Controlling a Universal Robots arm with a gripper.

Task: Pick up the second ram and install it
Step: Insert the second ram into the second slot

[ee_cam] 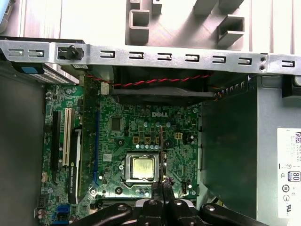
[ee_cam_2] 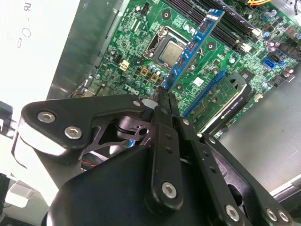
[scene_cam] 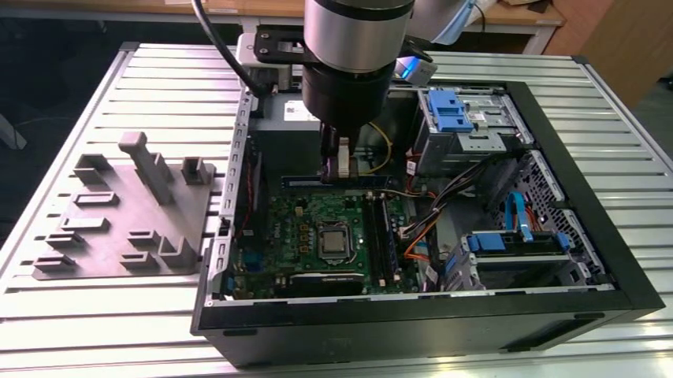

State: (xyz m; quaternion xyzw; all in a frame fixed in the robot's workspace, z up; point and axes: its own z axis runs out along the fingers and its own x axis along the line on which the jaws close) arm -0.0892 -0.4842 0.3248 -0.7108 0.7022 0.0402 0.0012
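My gripper (scene_cam: 339,172) hangs inside the open computer case, above the far part of the green motherboard (scene_cam: 305,228). It is shut on the second ram (ee_cam_2: 193,47), a long thin stick that looks bluish with dark chips in the second wrist view. The fingertips pinch it near its middle and the stick reaches out on both sides of them. In the first wrist view the ram (ee_cam: 161,150) shows edge-on as a thin line beside the socket (ee_cam: 142,168), with the gripper (ee_cam: 162,184) below it. The stick lies crosswise to the long black memory slots (scene_cam: 385,236).
A grey moulded fixture tray (scene_cam: 126,213) lies on the slatted table at the exterior view's left. The case (scene_cam: 589,236) holds blue-tabbed drive cages (scene_cam: 458,110), cable bundles (scene_cam: 452,197), a grey power-supply box (ee_cam: 277,155) and an expansion card (ee_cam_2: 221,101).
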